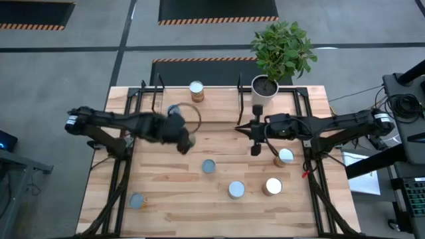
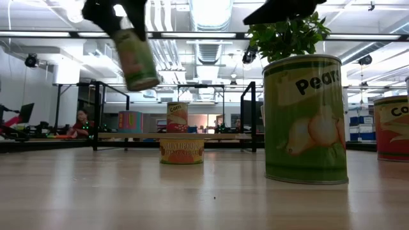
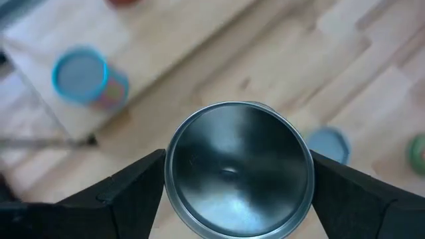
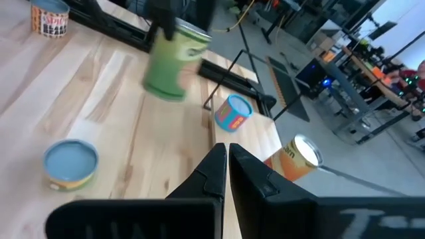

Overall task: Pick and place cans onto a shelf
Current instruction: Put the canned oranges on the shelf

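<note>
My left gripper (image 1: 180, 136) is shut on a green-labelled can (image 2: 136, 57), which it holds in the air in front of the shelf (image 1: 226, 99); the can's silvery top (image 3: 238, 169) fills the left wrist view. On the shelf board stand a corn can (image 1: 196, 91) and a blue-topped can (image 1: 174, 109). Several more cans rest upright on the tabletop, among them a blue-topped one (image 1: 208, 166) and a silvery one (image 1: 236, 190). My right gripper (image 4: 224, 149) hangs shut and bare near the shelf's right part. My left gripper pinches the green can by its round side wall just under the top rim (image 3: 174, 174), one finger (image 3: 136, 182) on each side. The fingers slant down from above. The can hangs clear of the table and is tilted in the low view.
A white pot with a green plant (image 1: 265, 86) stands at the shelf's far right. A large pear can (image 2: 305, 118) sits close to the low camera, and another can (image 1: 137, 200) stands near the table's front left. Black frame rods run along both table sides.
</note>
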`<state>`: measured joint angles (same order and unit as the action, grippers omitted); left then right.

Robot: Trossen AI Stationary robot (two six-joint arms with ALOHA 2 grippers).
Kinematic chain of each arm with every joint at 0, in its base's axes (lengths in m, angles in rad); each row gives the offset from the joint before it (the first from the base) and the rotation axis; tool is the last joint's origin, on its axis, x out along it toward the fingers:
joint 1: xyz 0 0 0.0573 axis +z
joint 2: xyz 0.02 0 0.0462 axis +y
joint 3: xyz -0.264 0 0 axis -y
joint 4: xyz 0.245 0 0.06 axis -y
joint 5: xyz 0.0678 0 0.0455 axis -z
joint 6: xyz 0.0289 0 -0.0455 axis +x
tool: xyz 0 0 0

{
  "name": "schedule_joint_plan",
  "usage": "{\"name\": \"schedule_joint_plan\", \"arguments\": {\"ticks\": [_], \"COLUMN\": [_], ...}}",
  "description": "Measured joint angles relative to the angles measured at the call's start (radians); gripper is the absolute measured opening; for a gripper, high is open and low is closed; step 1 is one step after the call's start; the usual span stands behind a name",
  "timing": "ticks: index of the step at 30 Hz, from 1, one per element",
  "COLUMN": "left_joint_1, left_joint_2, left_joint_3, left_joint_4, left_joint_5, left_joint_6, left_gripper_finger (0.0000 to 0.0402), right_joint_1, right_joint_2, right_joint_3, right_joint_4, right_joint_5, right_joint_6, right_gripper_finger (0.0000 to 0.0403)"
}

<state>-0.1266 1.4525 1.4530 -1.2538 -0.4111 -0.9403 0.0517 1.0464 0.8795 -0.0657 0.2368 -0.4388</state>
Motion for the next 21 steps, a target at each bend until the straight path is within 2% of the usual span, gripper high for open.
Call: {"name": "schedule_joint_plan", "arguments": {"ticks": [5, 12, 21], "left_joint_1": [0.151, 0.34, 0.462], "left_joint_2": [0.0, 0.037, 0.19], "left_joint_3": [0.005, 0.006, 0.048], "left_joint_4": [0.121, 0.223, 0.242], "left_joint_5": [0.015, 0.093, 0.116], "left_joint_6": [0.185, 0.356, 0.506], "left_gripper_finger": [0.0309, 0.0309, 0.031], "right_joint_1": [0.0, 0.0, 0.0], "right_joint_2": [-0.066, -0.137, -0.155], "right_joint_3": [-0.002, -0.043, -0.056], "right_joint_4": [-0.08, -0.084, -0.087], "right_joint_5": [-0.001, -0.002, -0.005], "right_joint_6": [0.061, 0.076, 0.071], "right_gripper_finger": [0.0009, 0.0009, 0.0009]}}
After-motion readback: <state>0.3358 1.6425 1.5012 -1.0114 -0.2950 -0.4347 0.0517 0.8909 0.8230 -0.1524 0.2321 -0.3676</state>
